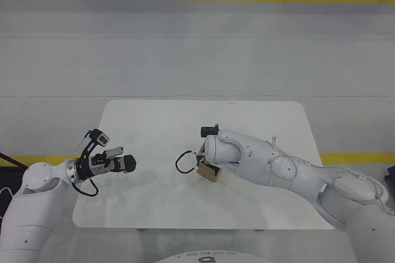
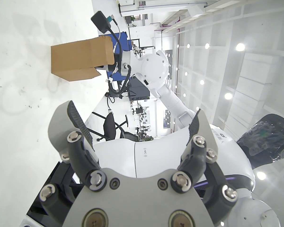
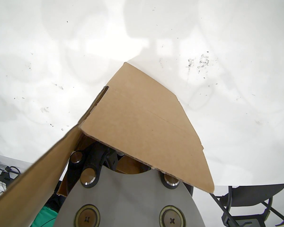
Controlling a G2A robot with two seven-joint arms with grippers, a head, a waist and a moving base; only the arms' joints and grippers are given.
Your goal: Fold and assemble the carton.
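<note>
On the table [image 1: 158,131], the carton [image 1: 209,172] covers the right fingers, grip untellable; left fingers [image 2: 72,116], well apart, gape wide.

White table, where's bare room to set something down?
Free: the far strip of the white table beyond the brown cardboard carton, and the gap between the left gripper and carton. Crowded: around the carton, under the right arm.
</note>
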